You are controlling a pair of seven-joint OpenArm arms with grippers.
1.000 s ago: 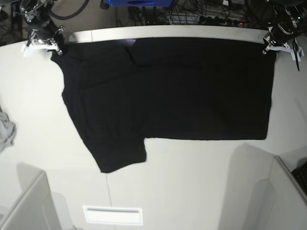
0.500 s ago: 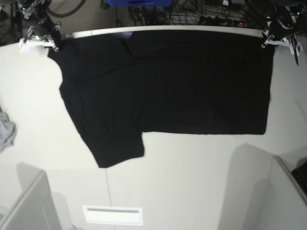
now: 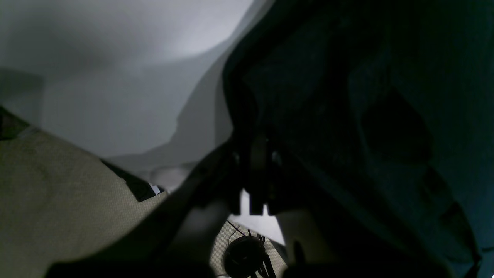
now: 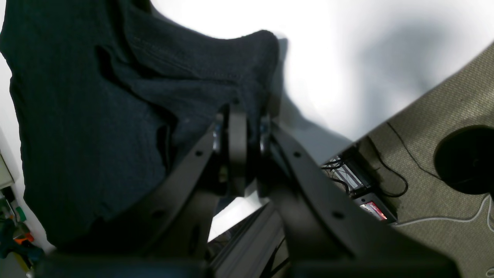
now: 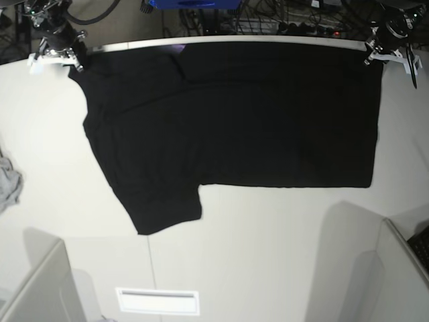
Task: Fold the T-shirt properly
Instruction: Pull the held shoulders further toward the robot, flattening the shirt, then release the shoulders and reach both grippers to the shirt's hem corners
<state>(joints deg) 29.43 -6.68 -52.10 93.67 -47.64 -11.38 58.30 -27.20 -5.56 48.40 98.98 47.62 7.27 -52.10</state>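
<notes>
Where the T-shirt is: The T-shirt (image 5: 234, 127) lies spread out on the white desk (image 5: 268, 255), plain black side up. Its top edge runs right along the far edge of the desk.

My left end effector: My left end effector (image 5: 375, 55) is squeezed tight on the far corner of the T-shirt on its side. My left wrist camera shows the black cloth pinched between the fingers (image 3: 257, 162).

My right end effector: My right end effector (image 5: 70, 59) is clamped on the other far corner. My right wrist camera shows cloth bunched up between its fingers (image 4: 237, 131).

What is done: I think only the spreading out is done. The T-shirt looks flat and mostly smooth.

What is left: No fold is made yet, so I think all the folding is left.

Edges: Both my end effectors are at the far edge of the desk. Past it there are cables and floor, so going farther back looks risky.

Open room: There is lots of bare desk on the near side. A small grey cloth (image 5: 9, 184) sits at one side, well apart from the T-shirt.
</notes>
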